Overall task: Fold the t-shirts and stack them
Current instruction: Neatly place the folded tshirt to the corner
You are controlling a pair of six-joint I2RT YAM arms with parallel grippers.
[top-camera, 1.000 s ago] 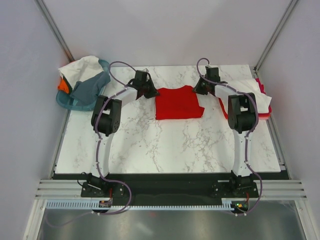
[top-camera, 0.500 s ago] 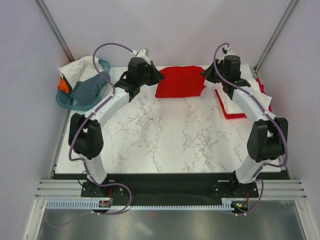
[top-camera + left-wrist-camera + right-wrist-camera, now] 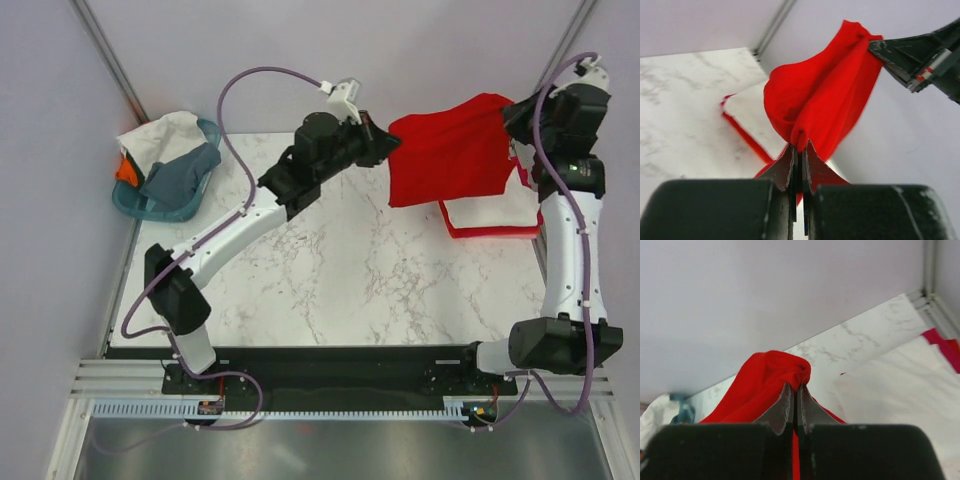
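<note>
A folded bright red t-shirt [image 3: 445,155] hangs in the air at the back right, held by its two upper corners. My left gripper [image 3: 388,143] is shut on its left corner; in the left wrist view the cloth [image 3: 822,100] bulges out from between the fingers. My right gripper [image 3: 512,122] is shut on its right corner, and the cloth [image 3: 757,385] drapes left in the right wrist view. Under it on the table lies a stack of folded shirts [image 3: 495,212], white on top with red edges. The white top [image 3: 900,385] also shows in the right wrist view.
A teal basket [image 3: 140,200] stands at the back left with white [image 3: 160,135], grey [image 3: 180,170] and orange [image 3: 125,170] shirts in it. The marble table [image 3: 330,280] ends at a black front strip. Grey walls close in at the back and both sides.
Both grippers have lifted the red shirt off the table and carried it right, from the back centre to above the stack at the back right. Both arms are stretched out further.
</note>
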